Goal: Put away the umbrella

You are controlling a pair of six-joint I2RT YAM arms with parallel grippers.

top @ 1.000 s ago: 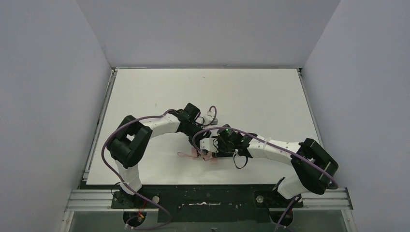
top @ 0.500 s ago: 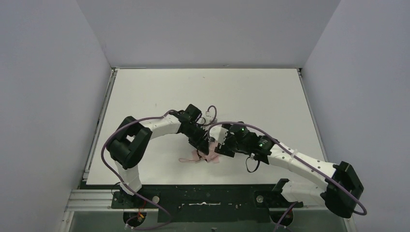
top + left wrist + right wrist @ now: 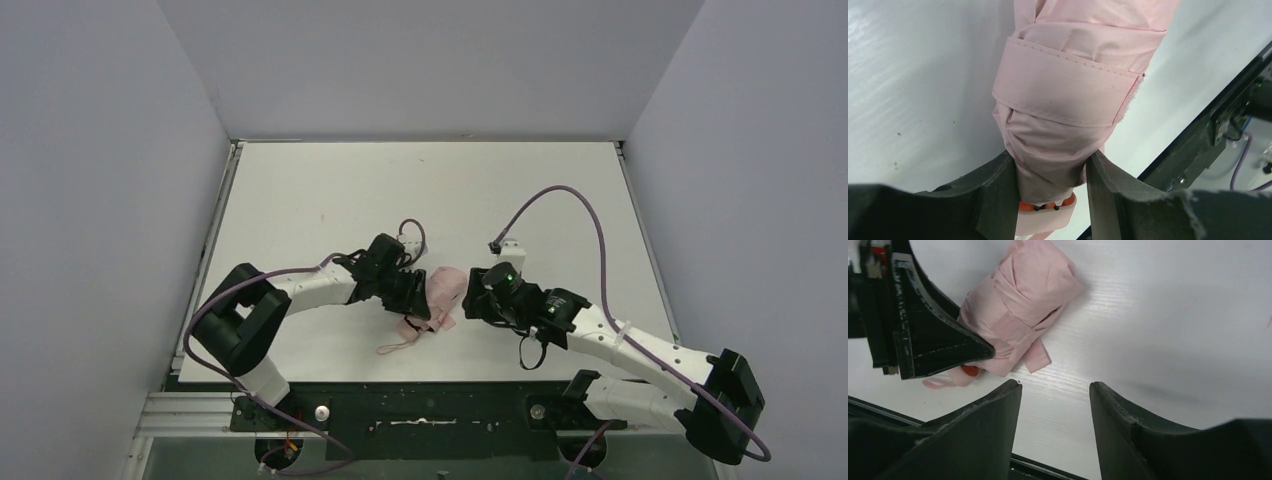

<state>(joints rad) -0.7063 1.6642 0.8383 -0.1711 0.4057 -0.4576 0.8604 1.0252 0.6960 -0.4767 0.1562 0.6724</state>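
The umbrella [image 3: 446,288] is folded into a short pale pink bundle with its strap wrapped around it, lying on the white table. Its wrist loop [image 3: 398,346] trails toward the front edge. My left gripper [image 3: 420,304] is shut on the umbrella's handle end; in the left wrist view the fabric [image 3: 1068,90] is pinched between the jaws [image 3: 1050,172], with the orange-red and pink handle [image 3: 1044,214] just below. My right gripper [image 3: 472,302] is open and empty, just right of the umbrella. In the right wrist view [image 3: 1055,390] the umbrella [image 3: 1018,310] lies ahead, beside a left finger [image 3: 933,337].
The white table [image 3: 420,190] is boxed in by grey walls on three sides. The black front rail [image 3: 430,410] carrying the arm bases runs close below the umbrella. A purple cable [image 3: 560,195] loops over the table behind my right arm.
My right gripper has pulled back to the right, off the umbrella, and stands open. My left gripper has turned in place, still holding the umbrella, whose wrapped bundle now shows.
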